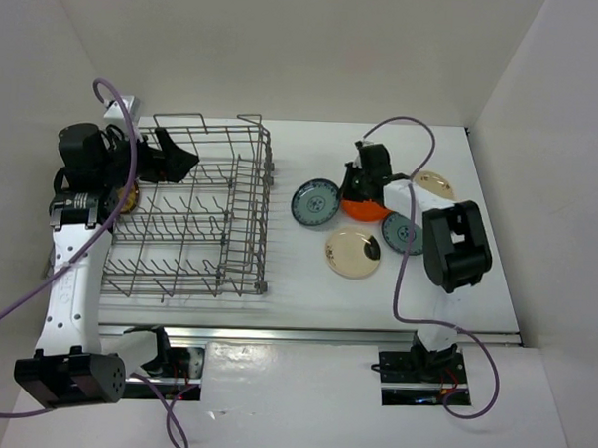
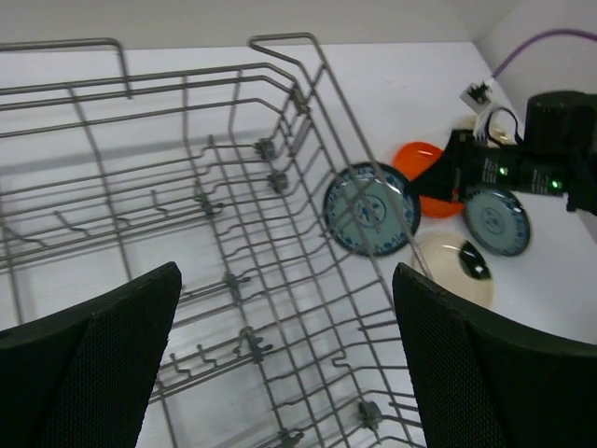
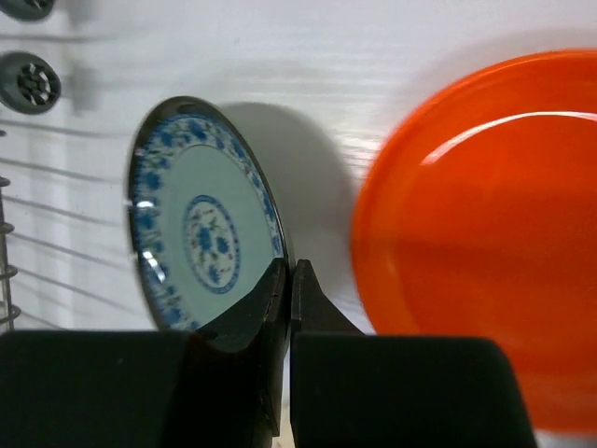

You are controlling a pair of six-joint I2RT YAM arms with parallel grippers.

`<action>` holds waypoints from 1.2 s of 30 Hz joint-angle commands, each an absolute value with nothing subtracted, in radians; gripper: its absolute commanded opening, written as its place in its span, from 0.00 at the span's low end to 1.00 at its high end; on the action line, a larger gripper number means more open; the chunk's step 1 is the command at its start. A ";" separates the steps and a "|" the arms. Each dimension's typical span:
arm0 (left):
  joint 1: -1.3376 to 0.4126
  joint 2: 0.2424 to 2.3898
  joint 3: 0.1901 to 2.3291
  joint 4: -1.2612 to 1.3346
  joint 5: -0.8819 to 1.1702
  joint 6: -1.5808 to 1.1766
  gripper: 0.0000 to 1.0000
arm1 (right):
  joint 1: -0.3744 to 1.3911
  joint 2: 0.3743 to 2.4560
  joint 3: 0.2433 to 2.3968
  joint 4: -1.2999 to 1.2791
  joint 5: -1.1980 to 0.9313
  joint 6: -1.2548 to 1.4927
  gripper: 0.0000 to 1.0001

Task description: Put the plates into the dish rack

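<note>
The grey wire dish rack [image 1: 242, 217] stands at the left and fills the left wrist view [image 2: 280, 177]. My left gripper [image 1: 173, 157] hangs open and empty over its far left part [image 2: 284, 280]. My right gripper [image 1: 348, 191] is shut on the right rim of a blue-and-white plate [image 1: 315, 202], as the right wrist view [image 3: 291, 271] shows on that plate [image 3: 201, 233]. The orange plate [image 1: 364, 211] lies right beside it [image 3: 485, 252]. A second blue-and-white plate [image 1: 403, 233] and two beige plates [image 1: 353, 252] [image 1: 435, 182] lie nearby. A dark gold plate [image 1: 129, 199] is mostly hidden behind my left arm.
White walls close in the table on the left, back and right. Purple cables [image 1: 401, 278] loop from both arms. The rack's raised right wall [image 1: 262, 212] stands between the plates and the tines. A small white fitting [image 1: 125, 105] sits on my left gripper.
</note>
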State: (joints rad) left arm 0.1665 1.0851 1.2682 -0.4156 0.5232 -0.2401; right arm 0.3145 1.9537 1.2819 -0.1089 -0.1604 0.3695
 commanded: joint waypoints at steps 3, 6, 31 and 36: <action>0.163 1.104 1.330 -0.290 0.782 -0.345 0.98 | 0.258 1.680 1.290 -0.169 -0.107 0.273 0.00; 0.143 1.114 1.351 -0.246 0.834 -0.403 0.98 | 0.258 1.562 1.333 -0.121 -0.170 0.259 0.00; -0.140 1.472 1.500 -0.104 0.926 -0.457 0.80 | 0.397 1.417 1.417 0.069 -0.580 0.204 0.00; -0.190 1.506 1.552 -0.204 0.891 -0.390 0.61 | 0.397 1.427 1.417 0.069 -0.557 0.204 0.00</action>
State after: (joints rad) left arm -0.1677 1.4902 1.4982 -0.1535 0.9077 -0.4641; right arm 0.3859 1.4239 1.3617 -0.0067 -0.5472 0.2131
